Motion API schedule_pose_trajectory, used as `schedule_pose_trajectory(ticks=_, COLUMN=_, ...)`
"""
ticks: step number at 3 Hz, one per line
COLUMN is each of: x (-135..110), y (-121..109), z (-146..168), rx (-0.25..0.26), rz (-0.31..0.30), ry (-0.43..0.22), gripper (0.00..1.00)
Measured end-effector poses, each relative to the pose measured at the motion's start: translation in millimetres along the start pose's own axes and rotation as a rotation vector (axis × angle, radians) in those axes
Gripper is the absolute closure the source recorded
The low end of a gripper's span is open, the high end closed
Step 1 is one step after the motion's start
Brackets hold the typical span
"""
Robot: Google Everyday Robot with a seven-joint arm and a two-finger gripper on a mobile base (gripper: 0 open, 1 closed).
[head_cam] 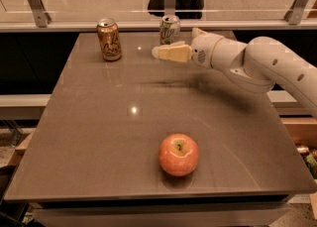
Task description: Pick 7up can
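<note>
The 7up can, white with a green logo and silver top, stands upright near the far edge of the grey table. My gripper reaches in from the right on a white arm. Its cream fingers point left, just in front of and below the can in the picture. It holds nothing that I can see.
A copper-orange can stands at the far left of the table. A red apple lies near the front edge. A glass rail with metal posts runs behind the table. My arm spans the right side.
</note>
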State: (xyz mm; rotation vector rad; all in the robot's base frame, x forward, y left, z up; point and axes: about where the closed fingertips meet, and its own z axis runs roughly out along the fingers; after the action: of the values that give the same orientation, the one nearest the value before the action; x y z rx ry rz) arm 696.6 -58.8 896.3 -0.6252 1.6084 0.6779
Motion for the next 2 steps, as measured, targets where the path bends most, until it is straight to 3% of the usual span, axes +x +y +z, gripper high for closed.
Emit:
schedule_pose_trajectory(ticks=1, x=5, y=-25, z=16, rx=0.012, rz=-0.007, ry=0.003, gripper=0.00)
schedule_pose_trajectory(ticks=2, x=-1, y=-52, z=14, rx=0.075, rz=-0.033, ry=-0.009, gripper=0.00)
